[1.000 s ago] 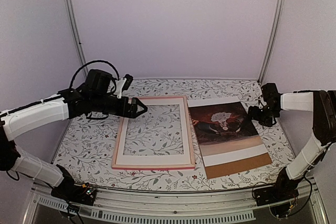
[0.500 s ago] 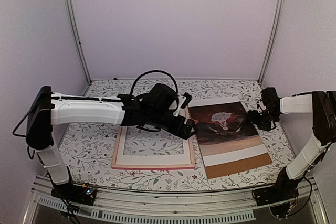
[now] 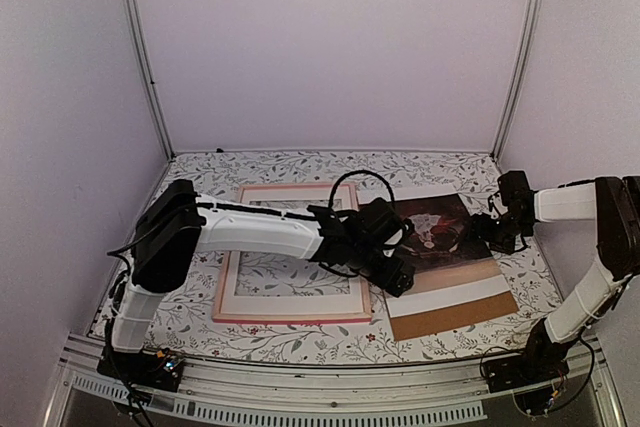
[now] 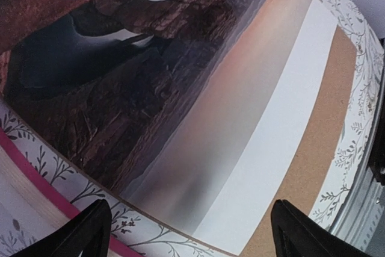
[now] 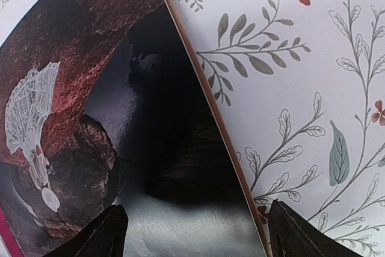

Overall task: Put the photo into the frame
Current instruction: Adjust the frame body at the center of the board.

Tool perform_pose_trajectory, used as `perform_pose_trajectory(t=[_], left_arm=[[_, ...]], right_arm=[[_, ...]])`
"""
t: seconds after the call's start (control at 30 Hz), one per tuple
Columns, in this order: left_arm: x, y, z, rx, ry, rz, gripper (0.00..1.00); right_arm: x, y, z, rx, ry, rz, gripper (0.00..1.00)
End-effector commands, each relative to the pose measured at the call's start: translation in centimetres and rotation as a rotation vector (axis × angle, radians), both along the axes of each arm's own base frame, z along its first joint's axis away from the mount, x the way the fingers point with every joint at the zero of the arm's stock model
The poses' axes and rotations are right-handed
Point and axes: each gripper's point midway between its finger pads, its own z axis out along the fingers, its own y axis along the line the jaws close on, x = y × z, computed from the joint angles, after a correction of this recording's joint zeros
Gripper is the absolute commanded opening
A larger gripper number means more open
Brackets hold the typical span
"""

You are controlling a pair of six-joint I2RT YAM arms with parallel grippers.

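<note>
The photo [image 3: 430, 237], a dark reddish canyon scene with a white figure, lies flat at the right of the table. It also shows in the left wrist view [image 4: 150, 76] and the right wrist view [image 5: 120, 118]. The pink-bordered frame [image 3: 226, 277] lies flat to its left, and its pink edge [image 4: 42, 176] shows in the left wrist view. My left gripper [image 3: 398, 282] [image 4: 192, 236] is open over the photo's near-left edge, holding nothing. My right gripper [image 3: 492, 230] [image 5: 198, 233] is open over the photo's right edge, holding nothing.
A white sheet [image 3: 450, 295] [image 4: 289, 118] and a brown backing board [image 3: 455, 317] [image 4: 328, 148] stick out from under the photo on the near side. My left arm [image 3: 260, 232] stretches across the frame. The floral tablecloth [image 3: 300, 347] covers the table, with walls close around.
My left arm has swung right, from the frame's far-left corner across the frame to the photo's near-left edge. My right gripper has barely moved.
</note>
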Motion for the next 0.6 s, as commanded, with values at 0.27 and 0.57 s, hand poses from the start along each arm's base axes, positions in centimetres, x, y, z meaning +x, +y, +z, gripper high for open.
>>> perform_pose_trajectory(t=[0.27,0.57], left_arm=[[1.2,3.2,-3.9,0.166,0.003,0.073,0.93],[2.6,7.9,-4.9,0.2,0.034,0.172,0.92]], right_arm=[[-0.1,0.1,0.2,0.013,-0.02,-0.001,0.84],[-0.8,0.6,1.0,0.039,-0.048,0.01,0.81]])
